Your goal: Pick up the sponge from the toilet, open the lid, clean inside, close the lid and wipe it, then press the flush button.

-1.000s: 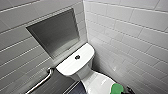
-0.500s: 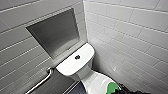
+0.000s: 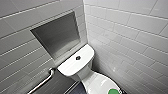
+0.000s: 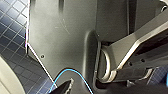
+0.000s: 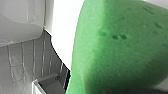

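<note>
Green sponge [image 3: 113, 91], white toilet [image 3: 82, 67], dark flush button [image 3: 78, 58].

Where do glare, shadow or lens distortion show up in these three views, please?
Head view: the wide-angle lens skews the tile lines, and the wall niche lies in shadow. Right wrist view: the white of the toilet beside the sponge is washed out by glare. Left wrist view: dim, the robot's dark plate against blue floor tiles.

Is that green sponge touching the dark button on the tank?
Apart. Head view: the sponge sits well away from the flush button, bare white tank top between them.
</note>
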Controlling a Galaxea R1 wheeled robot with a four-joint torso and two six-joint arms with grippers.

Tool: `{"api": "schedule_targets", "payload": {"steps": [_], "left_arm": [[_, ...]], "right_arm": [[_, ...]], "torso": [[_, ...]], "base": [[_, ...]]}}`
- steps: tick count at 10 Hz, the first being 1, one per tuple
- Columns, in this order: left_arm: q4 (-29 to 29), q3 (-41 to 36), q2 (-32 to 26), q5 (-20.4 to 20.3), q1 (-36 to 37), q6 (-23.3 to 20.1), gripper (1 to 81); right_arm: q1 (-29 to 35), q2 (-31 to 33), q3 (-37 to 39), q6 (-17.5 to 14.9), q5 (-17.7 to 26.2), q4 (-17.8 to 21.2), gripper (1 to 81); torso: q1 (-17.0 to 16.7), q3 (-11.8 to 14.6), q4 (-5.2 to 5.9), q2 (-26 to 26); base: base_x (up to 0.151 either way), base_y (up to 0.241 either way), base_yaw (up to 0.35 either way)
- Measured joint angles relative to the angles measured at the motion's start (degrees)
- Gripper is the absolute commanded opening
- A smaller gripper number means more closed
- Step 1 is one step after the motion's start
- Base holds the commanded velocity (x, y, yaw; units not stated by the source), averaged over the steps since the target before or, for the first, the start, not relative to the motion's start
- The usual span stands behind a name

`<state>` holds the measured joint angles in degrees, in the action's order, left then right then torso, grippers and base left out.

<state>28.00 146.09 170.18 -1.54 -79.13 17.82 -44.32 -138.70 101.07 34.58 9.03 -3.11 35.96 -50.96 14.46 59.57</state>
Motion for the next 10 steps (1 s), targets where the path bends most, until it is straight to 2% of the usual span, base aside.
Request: {"api": "schedule_targets", "payload": {"steps": [2,5,7,10], "left_arm": [[0.0,0.0,0.0,0.0,0.0,0.0,81.1],[0.0,0.0,0.0,0.1,-0.5,0.0,81.1],[0.0,0.0,0.0,0.1,-0.5,0.0,81.1],[0.0,0.0,0.0,0.1,-0.6,0.0,81.1]], "right_arm": [[-2.3,0.8,0.0,0.0,-0.5,0.0,1.0],[-9.0,2.1,0.3,0.0,-2.0,-0.1,1.0],[-13.4,3.1,0.9,0.0,-5.2,0.0,1.0],[-20.2,3.3,1.8,-0.9,-9.4,-0.4,1.0]], "torso": [[-2.7,4.1,-1.05,-4.1],[-6.8,10.0,-3.32,-10.3],[-9.1,11.5,-4.07,-13.6],[-12.9,12.1,-4.11,-19.4]], "base": [[0.000,0.000,0.000],[0.000,0.000,0.000],[0.000,0.000,0.000],[0.000,0.000,0.000]]}}
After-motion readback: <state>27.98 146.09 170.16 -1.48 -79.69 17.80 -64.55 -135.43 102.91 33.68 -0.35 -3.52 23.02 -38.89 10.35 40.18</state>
